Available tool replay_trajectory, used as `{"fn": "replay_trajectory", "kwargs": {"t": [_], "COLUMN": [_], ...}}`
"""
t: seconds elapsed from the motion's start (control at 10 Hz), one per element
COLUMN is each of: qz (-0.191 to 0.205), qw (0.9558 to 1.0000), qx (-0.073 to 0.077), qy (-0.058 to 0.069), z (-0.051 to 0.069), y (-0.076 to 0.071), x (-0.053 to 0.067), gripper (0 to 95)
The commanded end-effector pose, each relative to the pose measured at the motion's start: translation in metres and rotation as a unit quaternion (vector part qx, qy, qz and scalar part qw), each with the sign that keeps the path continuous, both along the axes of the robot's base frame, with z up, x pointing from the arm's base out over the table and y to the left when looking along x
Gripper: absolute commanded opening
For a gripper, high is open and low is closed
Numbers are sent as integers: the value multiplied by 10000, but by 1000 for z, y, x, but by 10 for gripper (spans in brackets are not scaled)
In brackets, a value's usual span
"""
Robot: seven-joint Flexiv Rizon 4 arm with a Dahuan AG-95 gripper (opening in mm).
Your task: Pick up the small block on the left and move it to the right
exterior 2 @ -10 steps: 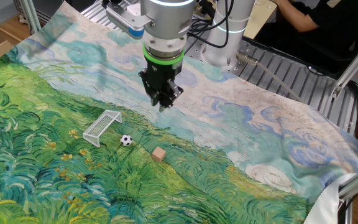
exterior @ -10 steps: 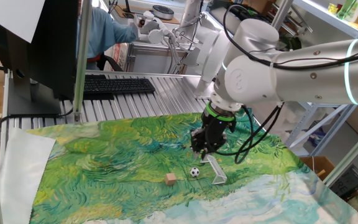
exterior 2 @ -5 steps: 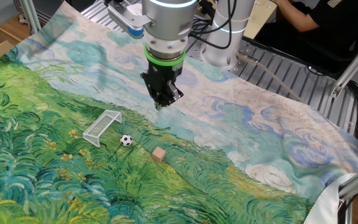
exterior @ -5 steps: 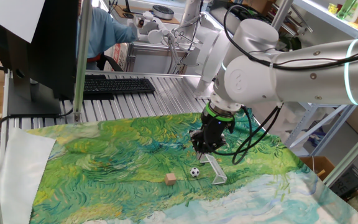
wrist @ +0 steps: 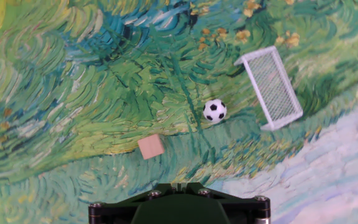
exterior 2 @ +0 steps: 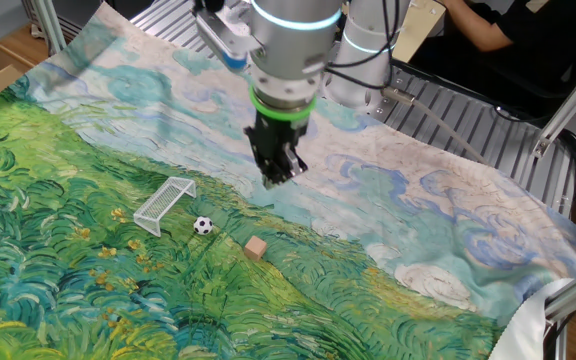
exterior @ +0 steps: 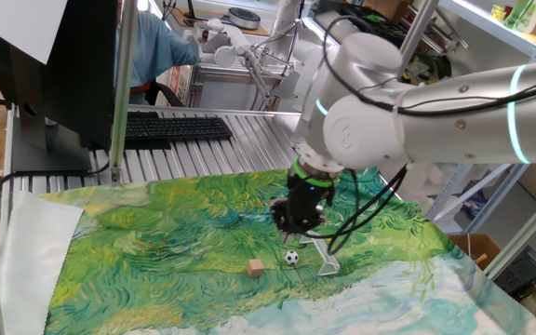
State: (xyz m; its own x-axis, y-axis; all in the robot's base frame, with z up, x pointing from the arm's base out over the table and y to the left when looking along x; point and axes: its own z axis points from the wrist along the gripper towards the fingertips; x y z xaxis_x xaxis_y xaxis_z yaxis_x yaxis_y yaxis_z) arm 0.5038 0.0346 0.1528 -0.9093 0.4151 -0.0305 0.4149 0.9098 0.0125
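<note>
The small block (exterior: 256,268) is a tan wooden cube lying on the painted green cloth, left of the mini soccer ball (exterior: 291,258). It also shows in the other fixed view (exterior 2: 256,248) and in the hand view (wrist: 150,147). My gripper (exterior: 291,226) hangs above the cloth, behind the ball and up and to the right of the block, holding nothing. In the other fixed view the gripper (exterior 2: 278,180) has its fingers together in a narrow tip. The hand view shows the gripper's closed fingertips at the bottom edge.
A small white goal frame (exterior: 322,256) lies right of the ball, also seen in the hand view (wrist: 271,87). A keyboard (exterior: 177,127) and a monitor stand behind the cloth. A person sits at the far side.
The gripper has shifted sideways over the cloth, closer to the line of the ball and block. The block, ball and goal have not moved.
</note>
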Motion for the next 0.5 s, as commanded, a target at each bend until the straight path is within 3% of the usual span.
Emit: {"fn": "replay_trajectory", "kwargs": {"t": [0.1, 0.5], "qz": [146, 779], "qw": [9999, 9969], "qx": [-15, -86], "qy": [4, 34], "z": [-6, -12], "y": [1, 3], "x": [2, 4], "gripper": [0, 0]}}
